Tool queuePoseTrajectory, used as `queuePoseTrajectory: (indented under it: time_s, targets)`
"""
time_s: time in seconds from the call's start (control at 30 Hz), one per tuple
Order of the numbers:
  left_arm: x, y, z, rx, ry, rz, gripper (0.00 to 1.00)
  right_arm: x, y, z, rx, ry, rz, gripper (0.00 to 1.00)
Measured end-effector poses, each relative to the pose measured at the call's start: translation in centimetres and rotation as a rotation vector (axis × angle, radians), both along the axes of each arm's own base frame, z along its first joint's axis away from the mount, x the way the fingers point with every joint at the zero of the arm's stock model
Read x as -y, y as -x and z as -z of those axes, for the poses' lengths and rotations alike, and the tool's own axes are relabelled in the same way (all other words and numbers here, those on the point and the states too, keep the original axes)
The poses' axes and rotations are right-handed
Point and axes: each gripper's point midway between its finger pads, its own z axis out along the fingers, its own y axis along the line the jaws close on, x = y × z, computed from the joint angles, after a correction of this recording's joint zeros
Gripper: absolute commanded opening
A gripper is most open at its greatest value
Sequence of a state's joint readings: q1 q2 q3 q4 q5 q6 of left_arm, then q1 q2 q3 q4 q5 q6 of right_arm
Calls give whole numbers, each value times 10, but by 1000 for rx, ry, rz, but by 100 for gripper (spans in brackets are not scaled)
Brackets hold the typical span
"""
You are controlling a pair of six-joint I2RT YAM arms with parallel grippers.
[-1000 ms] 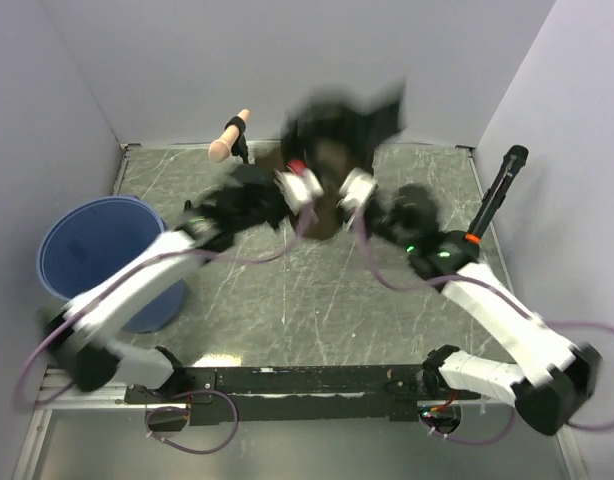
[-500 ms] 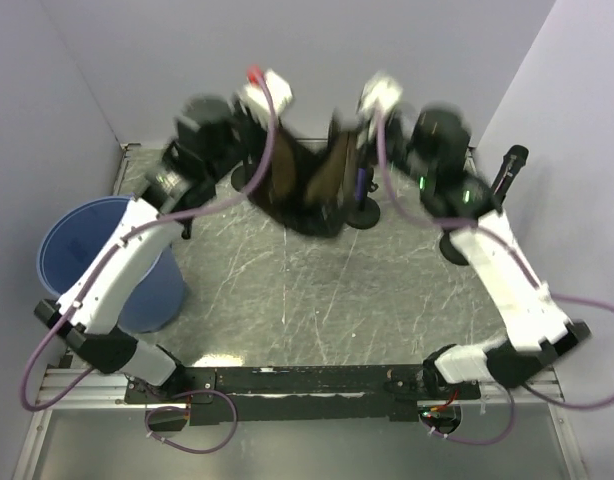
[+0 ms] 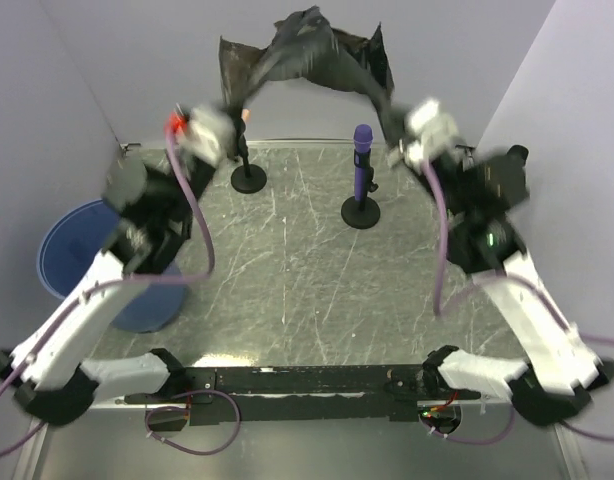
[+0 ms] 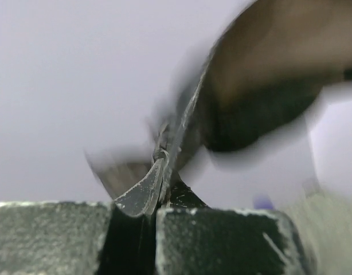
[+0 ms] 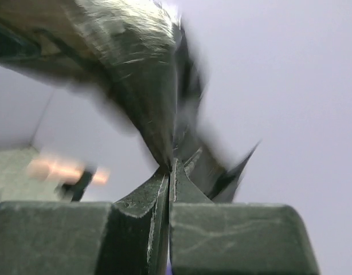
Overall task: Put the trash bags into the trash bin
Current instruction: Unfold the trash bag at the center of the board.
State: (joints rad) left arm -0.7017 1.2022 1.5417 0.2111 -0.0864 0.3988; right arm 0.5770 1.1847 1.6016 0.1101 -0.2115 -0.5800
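Black glossy plastic film: one trash bag (image 3: 307,60), crumpled, spans between both grippers. The left gripper (image 4: 148,212) and the right gripper (image 5: 169,189) each pinch one edge of it, jaws closed onto the film. One round blue trash bin (image 3: 77,250) stands left of the left gripper, toward its arm's base, well apart.

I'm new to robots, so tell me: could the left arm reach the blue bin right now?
Probably yes: the trash bin sits open right beside it. But the left gripper and right gripper both pinch one trash bag stretched high between them, which may tether it.
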Motion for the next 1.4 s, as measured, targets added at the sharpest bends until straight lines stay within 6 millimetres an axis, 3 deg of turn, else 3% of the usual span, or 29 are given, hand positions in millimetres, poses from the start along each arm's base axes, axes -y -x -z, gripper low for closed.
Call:
queuePoseTrajectory:
  time_s: [0.03, 0.1, 0.17, 0.23, 0.27, 0.3, 0.33, 0.37, 0.43, 0.47, 0.5, 0.67, 0.73, 0.77, 0.87, 0.93, 0.97, 1.07, 1.13, 1.3, 1.4]
  targets:
    - [3, 4, 28, -22, -53, 14, 1, -1, 3, 31, -34, 31, -2, 0]
    - [17, 0, 111, -133, -231, 42, 1, 0, 4, 109, -177, 137, 7, 0]
    - [42, -10, 236, -385, -511, 127, 1, -8, 1, 200, -392, 285, -31, 0]
    - [55, 0, 351, -679, -757, 247, 1, -14, 14, 290, -603, 410, -104, 0]
    - [54, 9, 395, -814, -840, 289, 1, -13, 28, 346, -746, 483, -146, 0]
    - [48, 21, 431, -945, -909, 320, 1, -6, 45, 393, -879, 545, -166, 0]
    - [40, 36, 454, -1051, -958, 342, 1, 3, 66, 427, -995, 594, -189, 0]
    - [32, 48, 463, -1113, -986, 357, 1, 11, 84, 444, -1070, 626, -202, 0]
    - [29, 53, 444, -1096, -956, 355, 1, 12, 89, 431, -1068, 605, -206, 0]
    - [32, 48, 422, -1046, -911, 339, 1, 9, 83, 410, -1029, 572, -201, 0]
    - [35, 41, 400, -983, -866, 318, 1, 5, 74, 381, -981, 528, -190, 0]
    - [37, -6, 237, -611, -561, 141, 1, -13, -1, 209, -723, 261, -108, 0]
    - [33, -26, 189, -559, -458, 74, 1, -12, -24, 167, -675, 170, -77, 32]
    - [30, -37, 171, -552, -407, 40, 1, -10, -30, 160, -678, 143, -68, 47]
    - [18, -66, 152, -590, -300, -37, 1, -3, -42, 162, -741, 82, -73, 78]
    - [10, -79, 160, -647, -259, -77, 1, 3, -44, 176, -804, 49, -99, 96]
    - [6, -81, 166, -672, -254, -90, 1, 6, -44, 187, -829, 37, -121, 99]
    - [4, -80, 176, -737, -233, -98, 1, 9, -35, 232, -938, 21, -204, 99]
    - [3, -77, 170, -748, -205, -93, 1, -1, -22, 255, -1005, 18, -296, 99]
    - [-4, -69, 118, -677, -102, -85, 1, -37, 12, 292, -1124, 22, -500, 99]
    - [-10, -64, 88, -619, -52, -86, 1, -57, 32, 296, -1131, 66, -591, 99]
